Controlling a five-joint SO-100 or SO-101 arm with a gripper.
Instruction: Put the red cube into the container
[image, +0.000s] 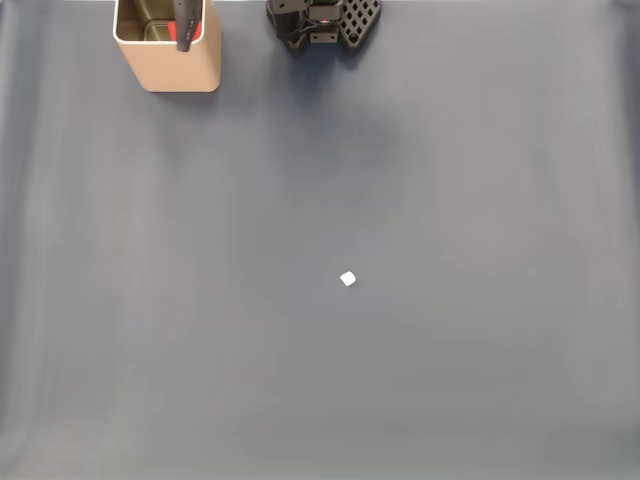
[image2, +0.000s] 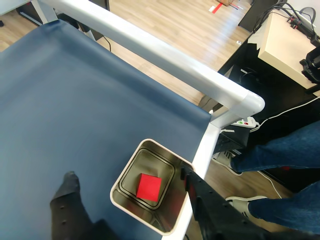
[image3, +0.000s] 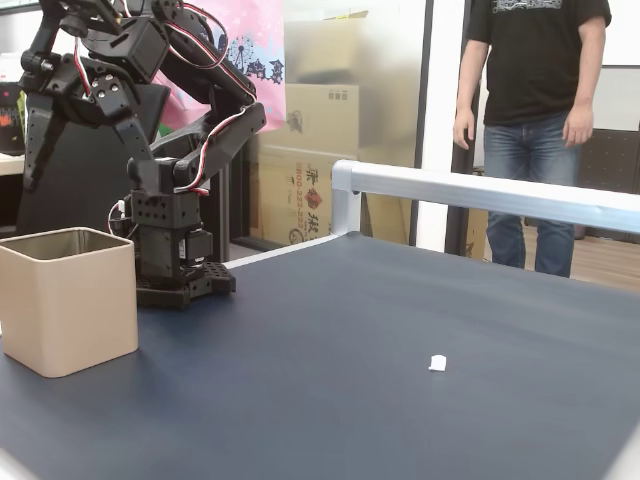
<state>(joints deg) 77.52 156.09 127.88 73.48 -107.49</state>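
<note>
The red cube (image2: 149, 187) lies flat on the bottom of the container (image2: 120, 197), a tan tin with a light rim and a square mouth. My gripper (image2: 129, 175) hangs over that mouth, open, with one dark finger on each side and nothing between them. In a fixed view from above, the container (image: 170, 70) stands at the table's top left, a dark finger (image: 185, 25) reaches over its mouth, and a bit of red (image: 197, 32) shows inside. In the side fixed view the container (image3: 70, 300) stands at the left under the arm (image3: 170, 190).
A tiny white speck (image: 347, 279) (image3: 437, 363) lies mid-table. The arm's base (image: 325, 25) stands right of the container. A white rail (image2: 165, 55) (image3: 480, 190) edges the blue mat close to the container. A person (image3: 535, 130) stands beyond it, legs (image2: 270, 150) near that corner.
</note>
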